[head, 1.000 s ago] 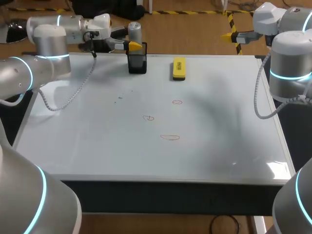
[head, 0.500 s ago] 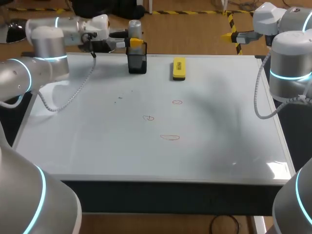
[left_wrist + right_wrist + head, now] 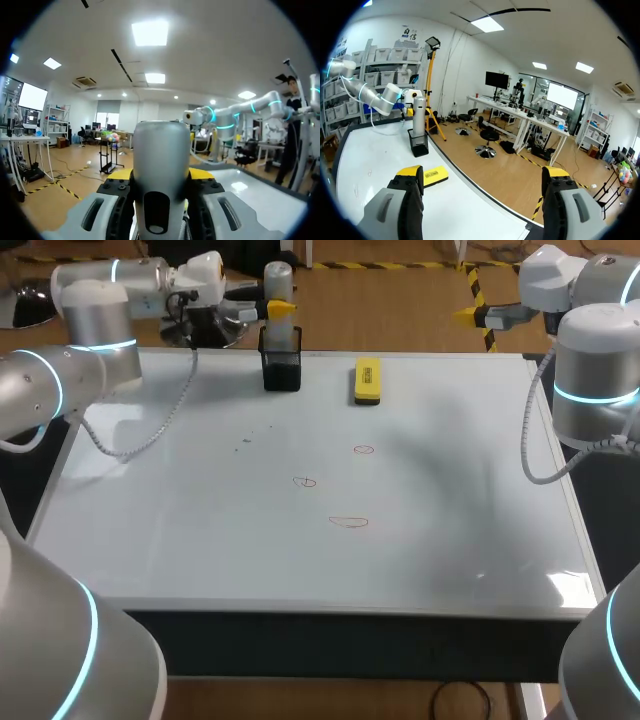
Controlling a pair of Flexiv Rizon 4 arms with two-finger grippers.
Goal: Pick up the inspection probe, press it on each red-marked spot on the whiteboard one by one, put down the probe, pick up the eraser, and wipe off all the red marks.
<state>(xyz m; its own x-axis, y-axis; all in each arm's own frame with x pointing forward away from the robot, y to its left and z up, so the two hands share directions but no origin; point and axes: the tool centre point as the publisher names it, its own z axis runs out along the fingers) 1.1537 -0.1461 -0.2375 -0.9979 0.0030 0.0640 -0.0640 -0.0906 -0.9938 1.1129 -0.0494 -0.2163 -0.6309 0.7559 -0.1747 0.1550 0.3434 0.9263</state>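
Note:
The grey cylindrical probe (image 3: 278, 282) stands upright over the black holder (image 3: 282, 371) at the whiteboard's far edge, its lower end at the holder's mouth. My left gripper (image 3: 277, 309) is shut on it from the left; in the left wrist view the probe (image 3: 160, 165) fills the gap between the yellow fingertips (image 3: 121, 175). The yellow eraser (image 3: 367, 380) lies right of the holder. Three red marks (image 3: 363, 450), (image 3: 305, 481), (image 3: 348, 522) sit mid-board. My right gripper (image 3: 468, 313) hangs open beyond the far right corner, empty (image 3: 482, 175).
The whiteboard (image 3: 450, 490) covers the table. In the right wrist view the probe (image 3: 419, 112), the holder (image 3: 418, 143) and the eraser (image 3: 434, 175) lie ahead of the open fingers. Faint dark specks (image 3: 245, 440) mark the board left of centre.
My left gripper closed on the probe and rose with it, lifting it partly out of the holder. The right arm has not moved.

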